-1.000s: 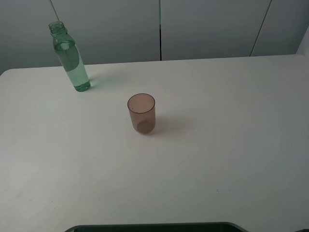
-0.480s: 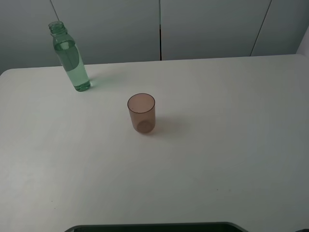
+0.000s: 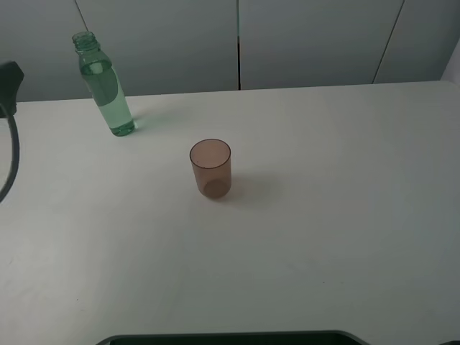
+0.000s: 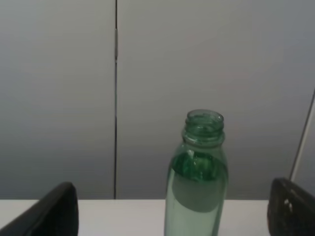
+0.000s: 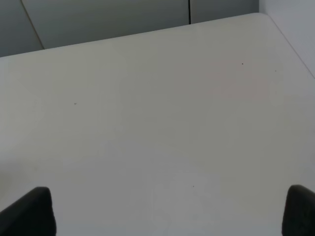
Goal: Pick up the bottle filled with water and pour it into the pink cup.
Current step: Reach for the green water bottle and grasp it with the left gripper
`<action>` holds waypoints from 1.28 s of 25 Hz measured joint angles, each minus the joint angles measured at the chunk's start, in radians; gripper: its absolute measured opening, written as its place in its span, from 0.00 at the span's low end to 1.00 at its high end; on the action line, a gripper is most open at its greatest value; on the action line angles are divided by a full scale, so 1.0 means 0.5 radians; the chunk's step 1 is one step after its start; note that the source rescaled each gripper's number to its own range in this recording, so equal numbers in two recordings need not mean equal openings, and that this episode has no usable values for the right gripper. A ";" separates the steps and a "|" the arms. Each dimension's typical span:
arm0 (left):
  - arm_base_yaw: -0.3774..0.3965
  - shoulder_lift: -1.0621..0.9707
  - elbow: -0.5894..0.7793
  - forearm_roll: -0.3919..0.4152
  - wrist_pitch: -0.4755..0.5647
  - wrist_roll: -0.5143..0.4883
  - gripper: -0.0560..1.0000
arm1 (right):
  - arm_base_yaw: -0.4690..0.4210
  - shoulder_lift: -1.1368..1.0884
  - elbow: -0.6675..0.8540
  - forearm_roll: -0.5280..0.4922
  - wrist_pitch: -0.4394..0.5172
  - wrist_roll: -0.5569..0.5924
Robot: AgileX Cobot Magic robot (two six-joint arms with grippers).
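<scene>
Facing the bottle (image 4: 197,187), the left gripper (image 4: 172,214) holds its jaws wide apart and grips nothing. The bottle stands ahead of the jaws, untouched, within their span but nearer one jaw than the other. From the high camera the bottle (image 3: 106,90) is upright and uncapped near the table's (image 3: 323,237) far left corner, close to the far edge, with water (image 3: 111,104) up to its shoulder. A dark part of the left arm (image 3: 7,75) and its cable (image 3: 12,154) show at the left border, apart from the bottle. The cup (image 3: 210,169) stands upright near the middle, well apart from the bottle, with bare table all round it. The right gripper (image 5: 163,216) also hangs wide open over bare table near the right edge. A grey wall (image 3: 309,39) rises behind the far edge.
</scene>
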 joint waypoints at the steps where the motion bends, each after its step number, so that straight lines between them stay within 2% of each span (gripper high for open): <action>1: 0.000 0.058 0.000 0.014 -0.032 -0.004 0.95 | 0.000 0.000 0.000 0.000 0.000 0.000; 9: 0.000 0.327 0.000 0.125 -0.084 -0.007 0.95 | 0.000 0.000 0.000 0.000 0.000 0.000; 14: 0.000 0.460 -0.075 0.133 -0.080 -0.007 0.95 | 0.000 0.000 0.000 0.000 0.000 0.000; 24: -0.005 0.960 -0.571 0.179 0.022 -0.012 0.95 | 0.000 0.000 0.000 0.000 0.000 0.000; 32: -0.096 1.350 -0.974 0.193 0.082 -0.016 0.95 | 0.000 0.000 0.000 0.000 0.000 0.000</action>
